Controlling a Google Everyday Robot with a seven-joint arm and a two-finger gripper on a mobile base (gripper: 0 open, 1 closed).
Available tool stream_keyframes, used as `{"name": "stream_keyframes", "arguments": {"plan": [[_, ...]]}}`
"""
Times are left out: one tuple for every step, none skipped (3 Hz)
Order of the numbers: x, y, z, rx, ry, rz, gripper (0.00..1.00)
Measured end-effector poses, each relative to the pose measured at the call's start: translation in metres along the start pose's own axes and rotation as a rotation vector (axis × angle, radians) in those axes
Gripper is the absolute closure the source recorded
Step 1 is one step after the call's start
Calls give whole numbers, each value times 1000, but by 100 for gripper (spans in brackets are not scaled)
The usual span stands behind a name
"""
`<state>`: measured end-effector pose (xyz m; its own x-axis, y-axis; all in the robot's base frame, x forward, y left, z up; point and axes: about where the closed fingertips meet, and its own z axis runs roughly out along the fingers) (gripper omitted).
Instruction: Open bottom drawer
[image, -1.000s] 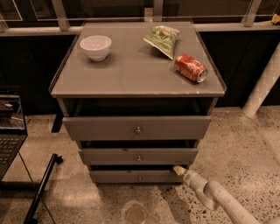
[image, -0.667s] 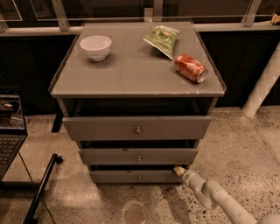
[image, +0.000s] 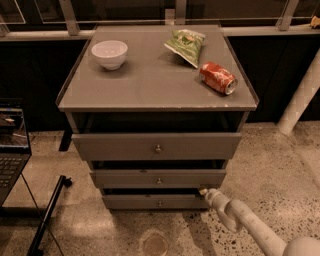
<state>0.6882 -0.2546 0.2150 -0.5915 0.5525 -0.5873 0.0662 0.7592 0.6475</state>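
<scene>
1. A grey cabinet (image: 82, 131) with three drawers stands on a speckled floor (image: 280, 165), seen from the front and above.
2. The bottom drawer (image: 130, 202) is the lowest of the three and has the narrowest, shortest front. It sits just above the floor, with a small round knob (image: 160, 203) at its centre.
3. A thin dark gap shows along the top edge of the bottom drawer's front, below the middle drawer front (image: 125, 178).
4. The top drawer front (image: 115, 146) is the tallest and widest, with a deep dark opening above it under the worktop (image: 150, 85).
5. The gripper (image: 204, 191) is at the upper right corner of the bottom drawer's front, right up against it and well to the right of the knob.
6. I cannot tell whether the gripper is open or closed.
7. The pale arm (image: 245, 220) runs down from the gripper to the lower right corner of the view.
8. On the worktop, a white bowl (image: 109, 53) stands at the back left, a green snack bag (image: 185, 46) lies at the back right, and a red can (image: 218, 78) lies on its side near the right edge.
9. An open laptop (image: 11, 150) shows at the left edge, and a black pole (image: 47, 215) slants across the floor beside it.
</scene>
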Motion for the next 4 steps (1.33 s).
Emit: {"name": "stream_keyframes", "arguments": {"plan": [[0,0,0,1,0,0,100],[8,-9,3,56,44,-3,100],[17,-18,2,96,81,18,100],[17,-13,2,98,89,22,100]]}}
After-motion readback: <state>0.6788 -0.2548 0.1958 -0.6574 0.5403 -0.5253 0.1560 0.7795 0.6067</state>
